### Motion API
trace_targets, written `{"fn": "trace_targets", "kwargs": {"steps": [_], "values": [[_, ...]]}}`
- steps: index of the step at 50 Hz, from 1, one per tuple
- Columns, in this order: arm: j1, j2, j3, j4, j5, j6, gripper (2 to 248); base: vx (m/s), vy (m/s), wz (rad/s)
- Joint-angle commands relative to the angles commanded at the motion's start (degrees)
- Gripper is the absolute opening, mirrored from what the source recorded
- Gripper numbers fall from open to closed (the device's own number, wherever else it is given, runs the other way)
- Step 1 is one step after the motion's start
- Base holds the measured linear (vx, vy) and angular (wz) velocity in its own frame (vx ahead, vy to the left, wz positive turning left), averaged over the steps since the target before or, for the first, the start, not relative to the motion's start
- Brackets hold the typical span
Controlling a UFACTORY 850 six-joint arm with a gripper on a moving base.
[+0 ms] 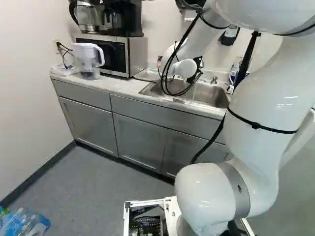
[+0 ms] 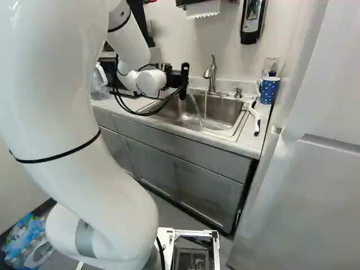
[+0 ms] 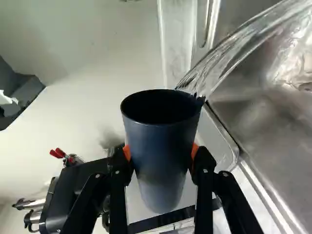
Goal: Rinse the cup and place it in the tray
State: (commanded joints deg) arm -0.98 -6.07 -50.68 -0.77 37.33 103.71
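Fingers [image 3: 204,168] pinching the dark blue cup [image 3: 158,161] — water [image 3: 229,53] arcing off its rim into the sink [image 2: 226,112] — far-side tap [image 2: 211,76] running!

Dark-blue cup [image 3: 160,151] tipped in tool [image 2: 183,83], pouring water [image 3: 234,53].

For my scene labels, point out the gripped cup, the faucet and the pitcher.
Gripped cup [image 3: 161,151], wrist view, outer side.
Faucet [image 2: 212,83], right base view, upright body.
Pitcher [image 1: 87,55], left base view, body.
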Motion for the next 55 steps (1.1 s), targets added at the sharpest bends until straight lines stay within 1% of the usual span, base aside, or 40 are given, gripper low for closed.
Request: {"fn": "trace_targets", "kwargs": {"steps": [26, 55], "values": [[0.00, 0.00, 0.00, 0.00, 0.00, 15.75, 125, 0.000, 0.000, 0.000], [0.00, 0.00, 0.00, 0.00, 0.00, 15.82, 125, 0.000, 0.000, 0.000]]}}
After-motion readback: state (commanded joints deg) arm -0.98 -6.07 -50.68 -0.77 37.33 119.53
